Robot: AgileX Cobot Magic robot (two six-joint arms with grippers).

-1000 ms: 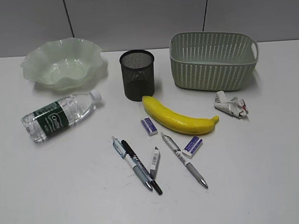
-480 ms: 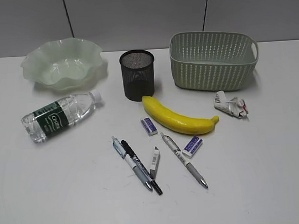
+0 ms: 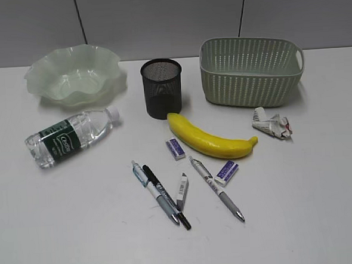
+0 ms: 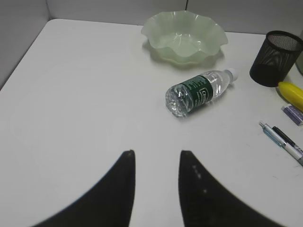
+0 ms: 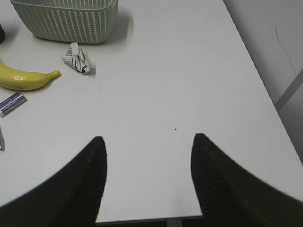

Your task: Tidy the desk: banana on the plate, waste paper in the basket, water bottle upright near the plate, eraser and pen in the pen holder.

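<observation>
Exterior view: the white counter (image 3: 301,220) carries everything. The plate (image 3: 74,73) sits at back left, the holder (image 3: 162,88) in the back middle, the basket (image 3: 252,71) at back right. The bottle (image 3: 72,137) lies on its side in front of the plate, cap toward the holder. The banana (image 3: 209,137) lies just in front of the holder, the paper (image 3: 271,124) in front of the basket. Three erasers (image 3: 175,149) and three pens (image 3: 216,188) lie scattered in front of the banana. No arm shows here.

Left wrist view: the left tool (image 4: 156,163) hangs over bare counter, its two dark fingers apart, holding nothing. The bottle lies beyond it, with the plate behind.

Right wrist view: the right tool (image 5: 147,151) is spread wide and empty above bare counter near the edge. The paper, banana and basket lie well apart from it at upper left
</observation>
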